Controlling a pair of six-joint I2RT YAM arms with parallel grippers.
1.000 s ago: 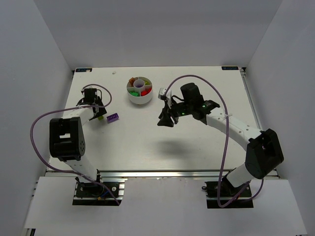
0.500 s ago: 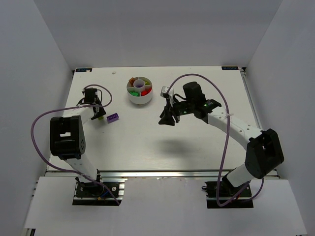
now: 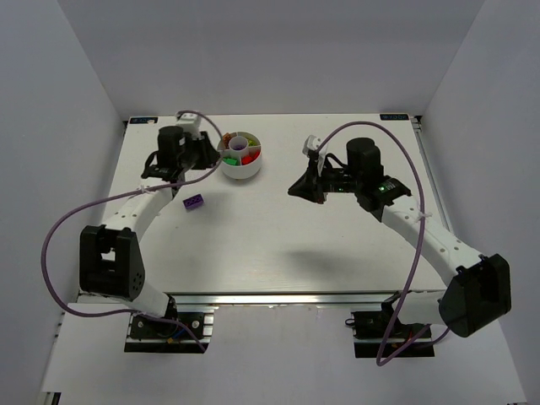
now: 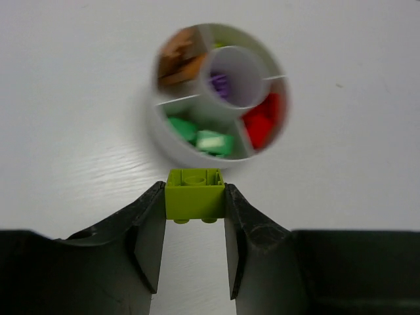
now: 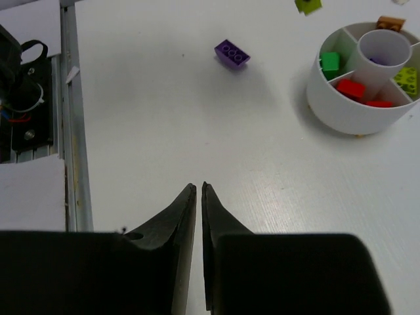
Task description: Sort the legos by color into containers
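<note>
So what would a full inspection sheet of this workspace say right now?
Surface: white table, no spills seen.
Job's things: round white plastic dish holds sorted bricks; purple plastic brick lies loose on table.
Clutter: nothing seen.
Claws: left claw shut on lime-yellow plastic brick near dish; right claw shut, empty.
Cables: purple cable loops off each arm.
Surroundings: white walls; metal rail at near edge.
</note>
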